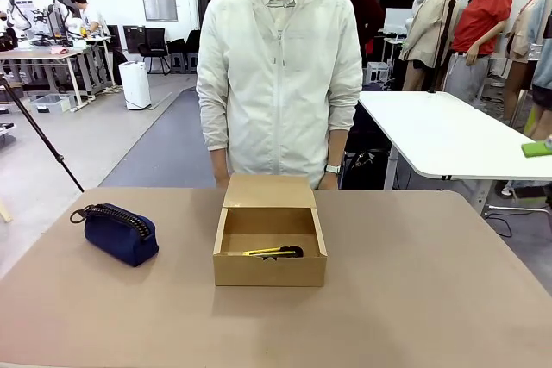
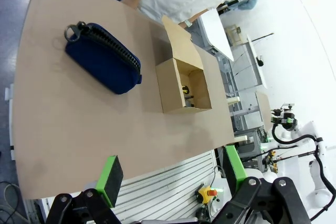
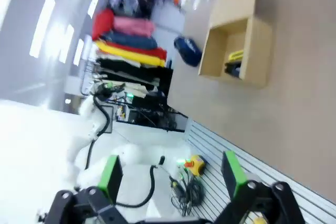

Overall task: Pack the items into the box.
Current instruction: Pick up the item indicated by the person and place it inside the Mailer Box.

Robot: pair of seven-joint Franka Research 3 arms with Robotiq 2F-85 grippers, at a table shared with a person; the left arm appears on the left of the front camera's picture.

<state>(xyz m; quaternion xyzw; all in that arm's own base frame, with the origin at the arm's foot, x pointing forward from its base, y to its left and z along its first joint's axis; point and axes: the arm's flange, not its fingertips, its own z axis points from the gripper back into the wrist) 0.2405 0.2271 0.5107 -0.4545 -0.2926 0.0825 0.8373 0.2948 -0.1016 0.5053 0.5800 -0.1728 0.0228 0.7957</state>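
The brown cardboard box (image 1: 270, 247) stands open mid-table with its flap lid up at the far side. Inside it lies the yellow-and-black utility knife (image 1: 269, 252) with a small black item, probably the stapler (image 1: 295, 252), beside it. The navy-blue pouch (image 1: 118, 232) rests on the table left of the box. In the left wrist view the pouch (image 2: 105, 56) and box (image 2: 184, 82) lie far ahead of my open left gripper (image 2: 170, 174). My right gripper (image 3: 172, 174) is open too, held back off the table edge, with the box (image 3: 237, 45) and pouch (image 3: 188, 51) beyond.
A person in a white jacket (image 1: 280, 75) stands at the far edge, right behind the box, hands low behind the flap. The brown tabletop (image 1: 431, 282) is bare to the right of the box. A white table (image 1: 448, 131) stands behind at the right.
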